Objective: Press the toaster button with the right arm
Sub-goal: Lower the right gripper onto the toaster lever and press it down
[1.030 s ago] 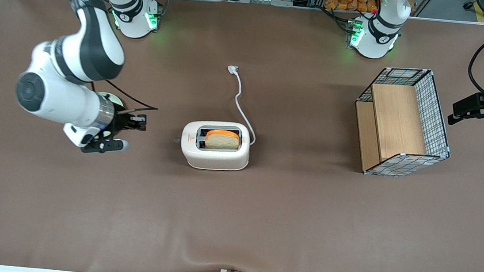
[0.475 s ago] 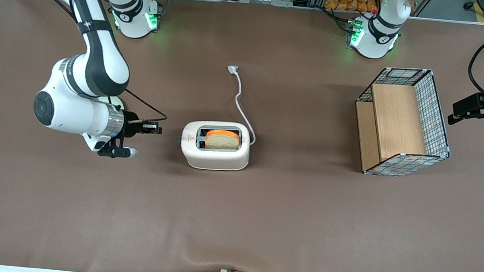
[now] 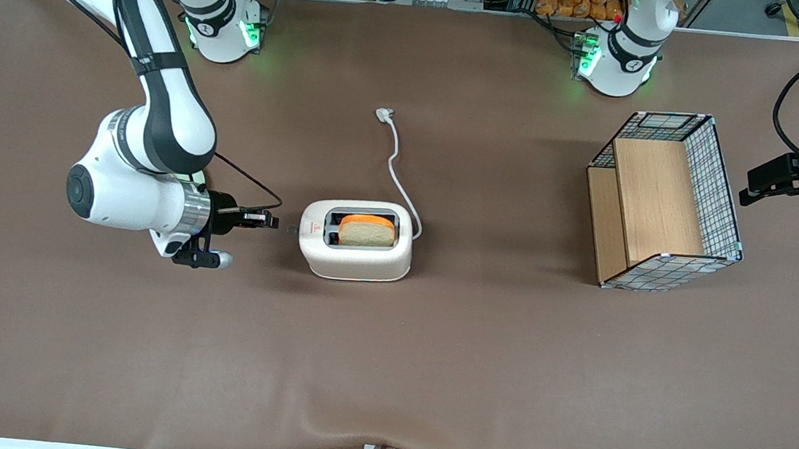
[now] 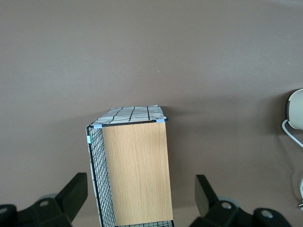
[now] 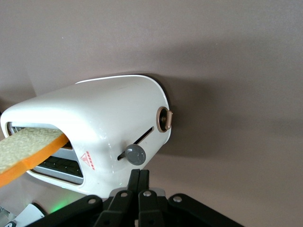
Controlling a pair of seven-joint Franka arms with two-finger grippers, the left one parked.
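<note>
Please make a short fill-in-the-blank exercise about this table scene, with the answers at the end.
1. A slice of ____ stands in the toaster.
2. The gripper is beside the toaster, close to the toaster button, and its fingers are ____.
3. The toaster's white cord lies on the table and is ____.

Missing words: bread; shut; unplugged

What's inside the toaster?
A bread slice with an orange crust stands in one slot of the toaster, sticking up. Its lower part is hidden inside. The gripper, fingers shut, sits beside the toaster, close to the toaster button.
</note>
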